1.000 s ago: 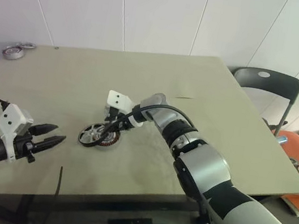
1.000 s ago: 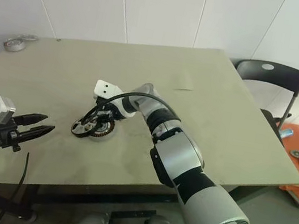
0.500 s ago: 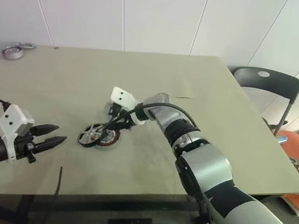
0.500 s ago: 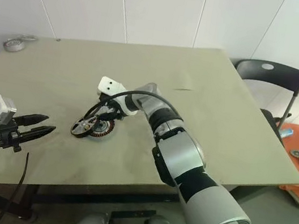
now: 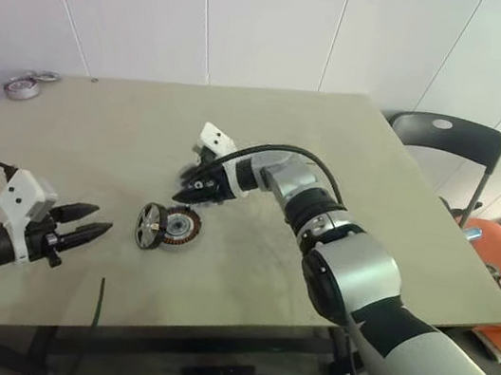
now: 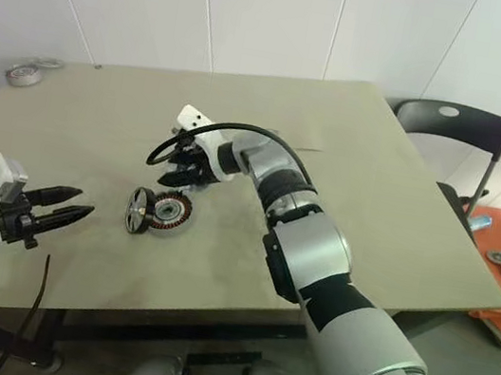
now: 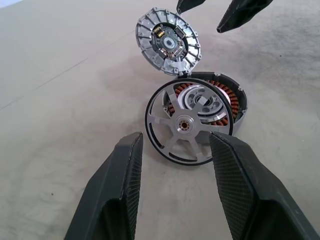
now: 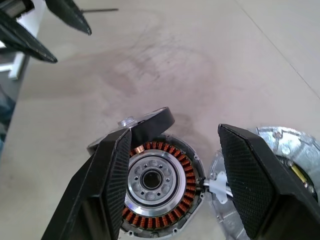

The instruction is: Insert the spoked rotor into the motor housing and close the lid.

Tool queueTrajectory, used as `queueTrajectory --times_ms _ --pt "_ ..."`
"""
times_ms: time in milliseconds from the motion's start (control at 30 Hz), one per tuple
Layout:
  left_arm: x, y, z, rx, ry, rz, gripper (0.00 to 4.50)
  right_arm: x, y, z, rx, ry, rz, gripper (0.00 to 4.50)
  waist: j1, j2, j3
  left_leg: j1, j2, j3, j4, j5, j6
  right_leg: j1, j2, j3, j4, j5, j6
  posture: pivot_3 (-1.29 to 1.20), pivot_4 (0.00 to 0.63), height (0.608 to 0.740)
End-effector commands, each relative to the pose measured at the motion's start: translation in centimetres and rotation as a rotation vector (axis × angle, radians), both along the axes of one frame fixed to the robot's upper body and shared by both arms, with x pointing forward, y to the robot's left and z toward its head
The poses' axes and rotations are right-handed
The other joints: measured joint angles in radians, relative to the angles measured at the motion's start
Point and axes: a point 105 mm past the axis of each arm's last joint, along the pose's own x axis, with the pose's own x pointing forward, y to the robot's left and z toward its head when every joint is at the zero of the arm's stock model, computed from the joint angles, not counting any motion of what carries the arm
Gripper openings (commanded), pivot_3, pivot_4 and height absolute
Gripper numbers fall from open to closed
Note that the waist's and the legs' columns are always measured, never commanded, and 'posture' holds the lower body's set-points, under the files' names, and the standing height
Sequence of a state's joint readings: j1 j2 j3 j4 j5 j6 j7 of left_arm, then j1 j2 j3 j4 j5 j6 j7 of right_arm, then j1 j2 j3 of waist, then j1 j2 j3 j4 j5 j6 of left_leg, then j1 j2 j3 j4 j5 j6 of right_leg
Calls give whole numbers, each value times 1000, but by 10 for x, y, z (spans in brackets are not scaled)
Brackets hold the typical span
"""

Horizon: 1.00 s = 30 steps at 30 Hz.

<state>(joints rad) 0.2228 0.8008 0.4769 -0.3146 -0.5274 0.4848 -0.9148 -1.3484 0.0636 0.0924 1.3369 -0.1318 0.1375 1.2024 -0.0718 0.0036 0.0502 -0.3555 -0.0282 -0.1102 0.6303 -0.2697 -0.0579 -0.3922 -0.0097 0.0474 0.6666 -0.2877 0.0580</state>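
While the right gripper [image 6: 174,173] hangs open and empty just above the motor housing [image 5: 183,225], the spoked rotor [image 5: 148,225] stands on edge, leaning against the housing's open face, not seated inside. Both sit mid-table [image 5: 400,213]. Left gripper [image 5: 90,223], part open, empty, near the front-left edge.

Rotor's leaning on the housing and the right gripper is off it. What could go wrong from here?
The spoked rotor stands on edge against the motor housing, not seated, so a nudge may tip or roll it. The lid lies open beside the housing, its wire near the right gripper, which could snag it. The left gripper is open, apart from the parts, so nothing steadies them.
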Motion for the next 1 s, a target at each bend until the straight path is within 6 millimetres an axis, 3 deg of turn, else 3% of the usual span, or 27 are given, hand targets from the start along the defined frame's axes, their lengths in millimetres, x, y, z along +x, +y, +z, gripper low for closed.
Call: queueTrajectory --times_ms 33,133,200,367,533,700,833,1000 --pt "2 -1 6 11 -30 -15 2263 -7 -11 7 -4 70 76 2894 0 0 0 0 0 0 0 0 0 0 0 0 0 0 0 0 0 740" --pt "1 -2 5 10 -25 -17 2263 -21 -28 -5 -74 165 197 2894 -1 0 0 0 0 0 0 0 0 0 0 0 0 0 0 0 0 740" --pt "1 -2 4 7 -22 -18 2263 -24 -36 -11 -120 139 241 2894 -1 0 0 0 0 0 0 0 0 0 0 0 0 0 0 0 0 740" --pt "4 -3 5 6 -23 -27 2263 -22 -30 -10 -143 42 262 2894 -4 0 0 0 0 0 0 0 0 -1 0 0 1 0 0 0 0 740" --pt "9 -3 9 17 -46 -30 2263 -16 -11 -3 -146 -268 305 2894 -1 0 0 0 1 0 0 0 0 -1 0 0 2 0 0 0 0 740" --pt "6 -3 10 20 -55 -28 2263 -17 -11 -10 -237 -692 474 2894 1 0 0 0 0 0 0 0 0 -1 0 0 0 0 0 0 0 740" --pt "5 -3 9 21 -51 -26 2263 -23 -17 -16 -303 -840 622 2894 1 0 0 0 0 0 0 0 0 0 0 0 0 0 0 0 0 740" --pt "6 -2 10 24 -51 -26 2263 -35 -23 -31 -363 -873 783 2894 -1 0 0 1 0 0 0 0 0 0 0 0 1 0 0 0 0 740"
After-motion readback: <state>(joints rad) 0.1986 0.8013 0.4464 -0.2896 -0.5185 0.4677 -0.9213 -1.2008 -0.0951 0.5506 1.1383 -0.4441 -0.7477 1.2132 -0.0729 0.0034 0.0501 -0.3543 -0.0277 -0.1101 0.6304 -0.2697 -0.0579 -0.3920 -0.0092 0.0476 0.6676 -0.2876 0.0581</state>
